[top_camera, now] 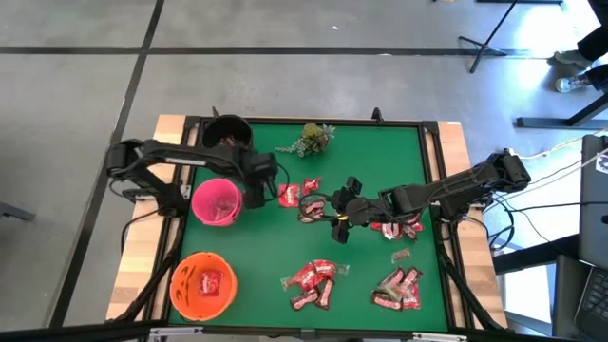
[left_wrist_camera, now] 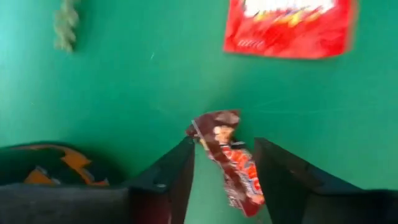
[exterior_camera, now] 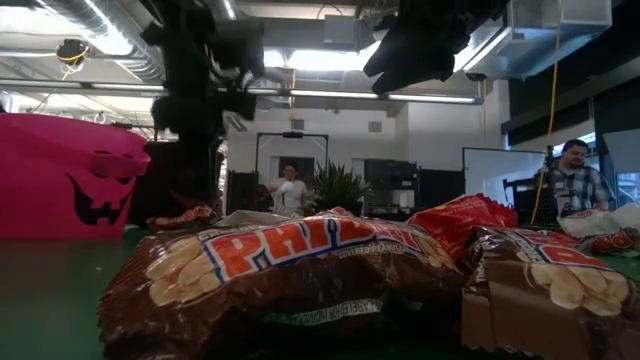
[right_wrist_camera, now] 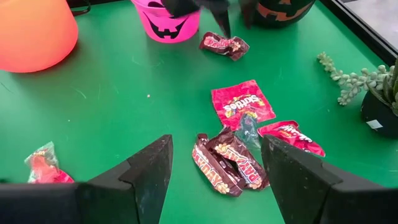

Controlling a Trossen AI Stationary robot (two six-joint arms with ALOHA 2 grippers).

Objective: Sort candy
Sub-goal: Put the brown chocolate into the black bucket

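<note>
Green felt covers the table [top_camera: 285,242], and nearest the front edge lie two heaps of candy, one [top_camera: 312,279] mid-table and another [top_camera: 399,288] toward the right, with an orange bowl [top_camera: 203,284] at the front left already holding a red packet. Farther in, the right gripper [right_wrist_camera: 214,163] hangs partly open and empty just above a small clump of brown bars [right_wrist_camera: 229,163], with a red packet [right_wrist_camera: 242,104] lying beyond them. Beside the pink pumpkin bowl [top_camera: 217,202], the left gripper [left_wrist_camera: 222,167] stands with its fingers apart on either side of a single brown bar [left_wrist_camera: 230,163] resting on the felt; nothing is held yet. To take it cleanly, I judge the fingers should drop squarely over the bar's middle and close on its narrow width, keeping clear of the pink bowl's wall. At the back stand a black bowl [top_camera: 226,131] and a green sprig [top_camera: 312,139].
</note>
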